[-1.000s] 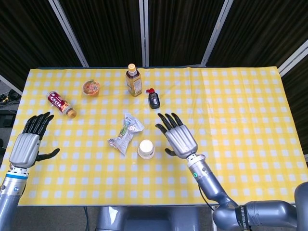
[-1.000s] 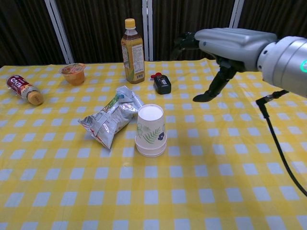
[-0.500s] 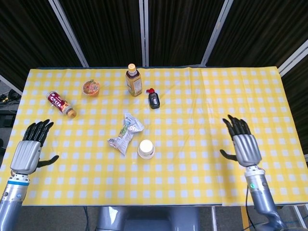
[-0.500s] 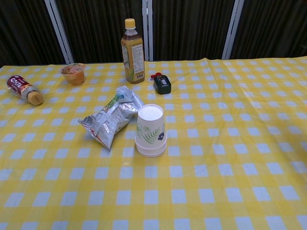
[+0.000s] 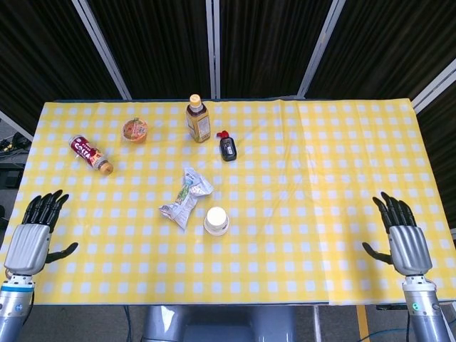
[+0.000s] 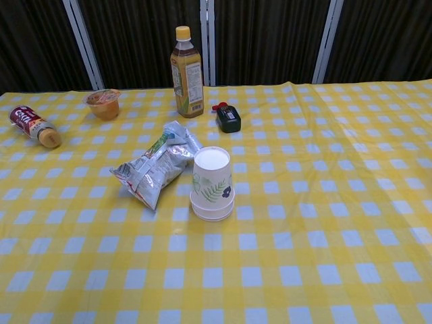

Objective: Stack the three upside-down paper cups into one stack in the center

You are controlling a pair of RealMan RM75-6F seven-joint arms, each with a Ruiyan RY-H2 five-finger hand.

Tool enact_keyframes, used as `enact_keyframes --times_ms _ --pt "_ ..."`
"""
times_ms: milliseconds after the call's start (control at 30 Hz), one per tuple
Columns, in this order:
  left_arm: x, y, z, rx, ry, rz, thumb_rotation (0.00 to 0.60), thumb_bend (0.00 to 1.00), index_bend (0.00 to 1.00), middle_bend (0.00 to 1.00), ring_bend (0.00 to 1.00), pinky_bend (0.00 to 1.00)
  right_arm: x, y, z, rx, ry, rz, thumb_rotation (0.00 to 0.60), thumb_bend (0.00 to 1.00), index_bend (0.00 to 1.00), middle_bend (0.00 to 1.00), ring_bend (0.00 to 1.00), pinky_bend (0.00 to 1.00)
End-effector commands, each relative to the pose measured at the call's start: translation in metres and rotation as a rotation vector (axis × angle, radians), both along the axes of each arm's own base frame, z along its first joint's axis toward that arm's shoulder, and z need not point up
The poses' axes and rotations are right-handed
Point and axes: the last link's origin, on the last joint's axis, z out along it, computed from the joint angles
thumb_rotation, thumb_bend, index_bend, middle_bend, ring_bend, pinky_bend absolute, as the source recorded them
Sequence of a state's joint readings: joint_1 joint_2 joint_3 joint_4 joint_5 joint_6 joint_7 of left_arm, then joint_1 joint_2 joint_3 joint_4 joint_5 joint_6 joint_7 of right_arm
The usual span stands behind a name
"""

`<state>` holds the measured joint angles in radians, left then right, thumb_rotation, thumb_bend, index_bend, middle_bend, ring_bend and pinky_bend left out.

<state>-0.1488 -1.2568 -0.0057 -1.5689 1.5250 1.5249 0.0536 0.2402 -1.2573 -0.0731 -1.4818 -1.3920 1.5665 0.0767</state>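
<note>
Both hands have withdrawn since the earlier frames: the right hand (image 5: 406, 239), previously just right of the paper cup stack (image 6: 212, 183), now sits far to the right of the stack at the table's (image 5: 342, 164) front right corner, and the left hand (image 5: 32, 235) has retreated toward the front left corner.

Stack position: upside down near the table's centre, just right of the crumpled snack bag (image 6: 154, 167), with a small gap between them. Rims showing at the base suggest several nested cups; the task appears complete or nearly so.

Handling characteristics (judged): thin paper, very light, easily crushed or tipped. Take hold around the tapered side wall, above the rims, with light pressure; a heavy squeeze would dent the wall.

Hand state: each hand holds nothing, fingers spread and extended, thumb out to the side. Neither touches any object. Both are well apart from the stack and appear only in the head view.
</note>
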Motion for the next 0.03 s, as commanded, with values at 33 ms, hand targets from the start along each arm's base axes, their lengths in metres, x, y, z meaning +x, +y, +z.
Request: enact_keyframes --times_ms 33 --pt "-0.0007 -0.0029 0.0009 0.006 -0.002 -0.005 0.6 0.14 0.0 0.0 0.0 0.0 -0.0001 0.0018 0.0019 -0.004 0.006 0.011 0.6 0.08 0.0 0.0 0.0 0.0"
